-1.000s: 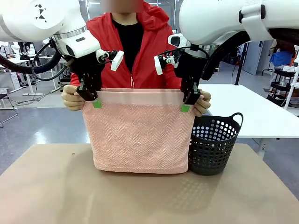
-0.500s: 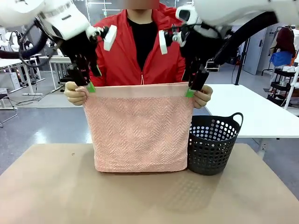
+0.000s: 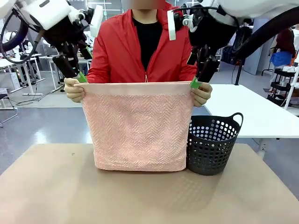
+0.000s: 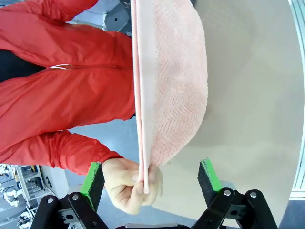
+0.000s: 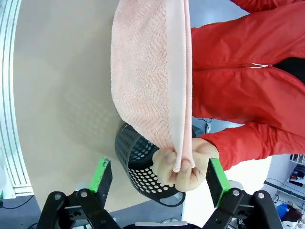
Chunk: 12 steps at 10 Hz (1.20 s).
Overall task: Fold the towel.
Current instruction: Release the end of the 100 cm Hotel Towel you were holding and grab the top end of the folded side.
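Across the table from the robot, a person in a red jacket (image 3: pixel 121 51) holds the towel (image 3: pixel 138 128) up by its two top corners, one corner pinched in each hand; the cloth hangs flat and upright facing the camera, with its plain band along the top and the herringbone weave below; its lower edge reaches down to the brown table (image 3: pixel 140 200), though whether it rests there I cannot tell.

Just beside the towel, on the robot's right, stands a black perforated basket (image 3: pixel 212 144), close against the towel's side edge.

The left gripper (image 3: pixel 74 73) hangs just above the person's hand on the robot's left (image 3: pixel 74 89); its jaws stand wide apart and hold nothing. In the left wrist view the green pads (image 4: pixel 93 179) stand either side of that hand (image 4: pixel 131 183), well clear of the cloth, and the towel (image 4: pixel 174 86) runs away from the camera with two layers of its edge pinched together in the person's fingers.

The right gripper (image 3: pixel 201 78) hangs likewise above the person's other hand (image 3: pixel 202 94); it too is spread wide and empty. In the right wrist view its pads (image 5: pixel 102 176) flank the hand (image 5: pixel 183 169) gripping the towel's corner (image 5: pixel 147 71); the basket (image 5: pixel 138 157) sits behind that hand.
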### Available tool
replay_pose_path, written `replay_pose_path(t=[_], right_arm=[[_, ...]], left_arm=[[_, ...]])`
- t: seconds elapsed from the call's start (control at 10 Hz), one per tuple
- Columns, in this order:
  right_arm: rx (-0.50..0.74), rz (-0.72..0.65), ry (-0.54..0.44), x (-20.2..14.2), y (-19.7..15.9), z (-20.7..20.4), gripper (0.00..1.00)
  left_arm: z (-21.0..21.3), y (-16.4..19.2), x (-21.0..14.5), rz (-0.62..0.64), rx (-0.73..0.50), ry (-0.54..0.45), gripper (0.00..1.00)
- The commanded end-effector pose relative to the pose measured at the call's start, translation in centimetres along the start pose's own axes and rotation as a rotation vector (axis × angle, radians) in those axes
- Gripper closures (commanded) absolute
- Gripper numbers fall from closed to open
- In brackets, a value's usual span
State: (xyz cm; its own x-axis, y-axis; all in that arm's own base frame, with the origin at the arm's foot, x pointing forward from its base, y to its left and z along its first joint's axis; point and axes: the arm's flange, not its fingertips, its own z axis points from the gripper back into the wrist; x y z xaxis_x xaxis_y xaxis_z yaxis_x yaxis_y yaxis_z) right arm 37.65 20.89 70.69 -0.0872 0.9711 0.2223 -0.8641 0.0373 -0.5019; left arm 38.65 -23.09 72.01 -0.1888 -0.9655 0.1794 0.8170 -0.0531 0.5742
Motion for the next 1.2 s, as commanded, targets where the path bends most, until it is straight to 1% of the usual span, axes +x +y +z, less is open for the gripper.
replay_pose_path(t=[0.0, 0.1, 0.3, 0.5, 0.7, 0.9, 1.0, 1.1], right_arm=[[0.001, 0.014, -0.043, -0.1, -0.4, -1.2, 0.00], [0.011, 0.032, -0.005, 0.3, -0.9, -2.0, 0.00], [0.024, 0.067, 0.013, 1.4, -2.2, -3.6, 0.00], [0.049, 0.076, 0.024, 2.4, -3.9, -5.3, 0.00], [0.090, 0.064, 0.034, 2.7, -5.0, -6.9, 0.00], [0.135, 0.047, 0.063, 2.7, -5.4, -8.5, 0.00], [0.148, 0.047, 0.071, 2.6, -5.4, -9.1, 0.00], [0.162, 0.043, 0.076, 2.6, -5.4, -9.5, 0.14]], left_arm=[[-0.8, 0.2, 0.2, -0.018, 0.011, -0.003, 0.00], [-1.2, 0.4, 0.3, -0.020, -0.008, 0.003, 0.00], [-2.8, 1.8, 0.3, -0.012, -0.062, 0.003, 0.00], [-4.4, 3.1, 0.6, -0.043, -0.145, -0.003, 0.00], [-6.6, 4.5, 0.2, 0.003, -0.188, 0.032, 0.00], [-8.4, 5.0, 0.4, 0.028, -0.226, 0.053, 0.00], [-8.8, 5.0, 0.4, 0.036, -0.240, 0.056, 0.24], [-9.2, 4.9, 0.2, 0.054, -0.250, 0.077, 0.57]])
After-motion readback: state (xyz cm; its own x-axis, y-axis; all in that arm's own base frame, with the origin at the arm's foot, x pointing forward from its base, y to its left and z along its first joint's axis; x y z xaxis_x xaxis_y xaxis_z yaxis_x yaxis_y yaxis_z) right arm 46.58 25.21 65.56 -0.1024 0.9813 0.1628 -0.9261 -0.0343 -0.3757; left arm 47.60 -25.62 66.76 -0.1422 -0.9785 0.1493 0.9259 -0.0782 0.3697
